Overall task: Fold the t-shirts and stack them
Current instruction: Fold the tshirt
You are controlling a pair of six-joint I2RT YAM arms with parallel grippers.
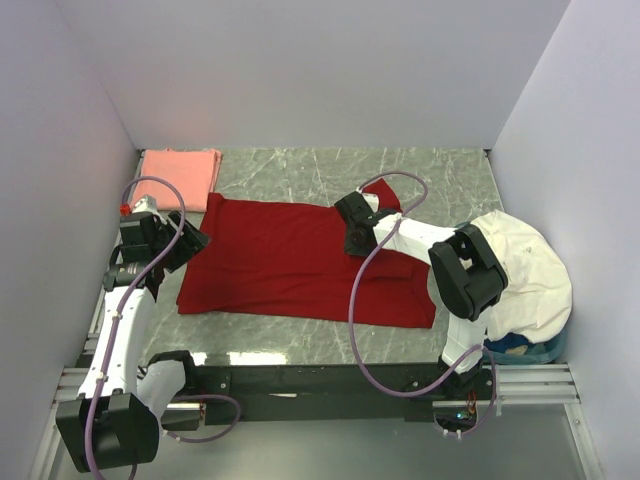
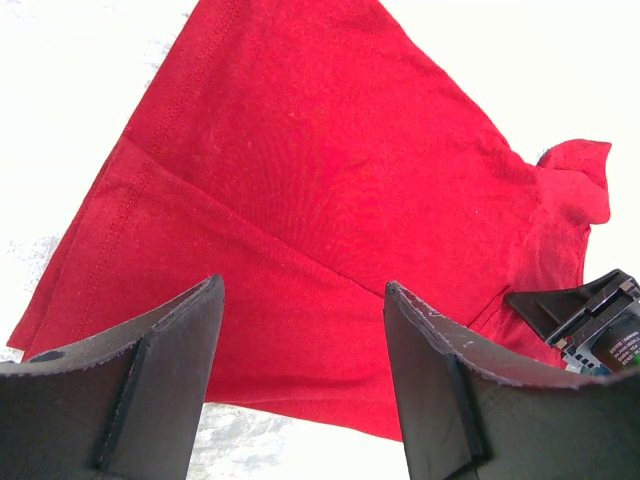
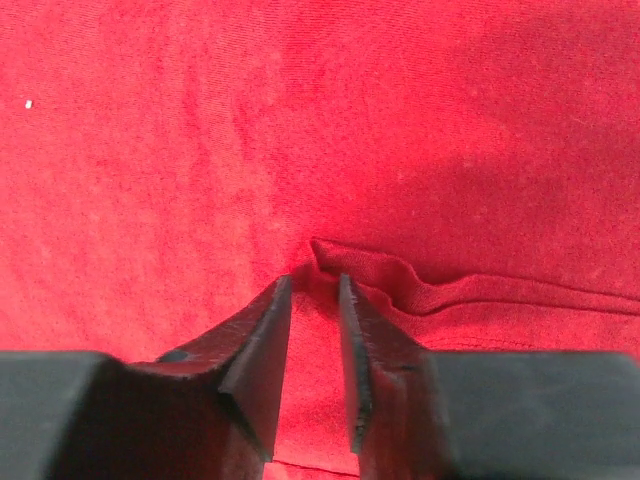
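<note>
The deep red t-shirt (image 1: 290,260) lies spread flat on the marble table, with a folded layer along its front side. The salmon-pink t-shirt (image 1: 178,178) lies folded at the back left corner. My left gripper (image 1: 195,240) is open and empty just off the red shirt's left edge; the left wrist view shows the shirt (image 2: 330,150) beyond its open jaws (image 2: 303,290). My right gripper (image 1: 352,243) rests on the red shirt's upper right part. Its jaws (image 3: 314,280) are nearly closed, pinching a raised fold of the red cloth (image 3: 300,120).
A pile of white cloth (image 1: 525,270) sits in a blue basket (image 1: 535,350) at the right edge. Lilac walls close in the left, back and right sides. Bare marble (image 1: 300,172) shows behind the red shirt.
</note>
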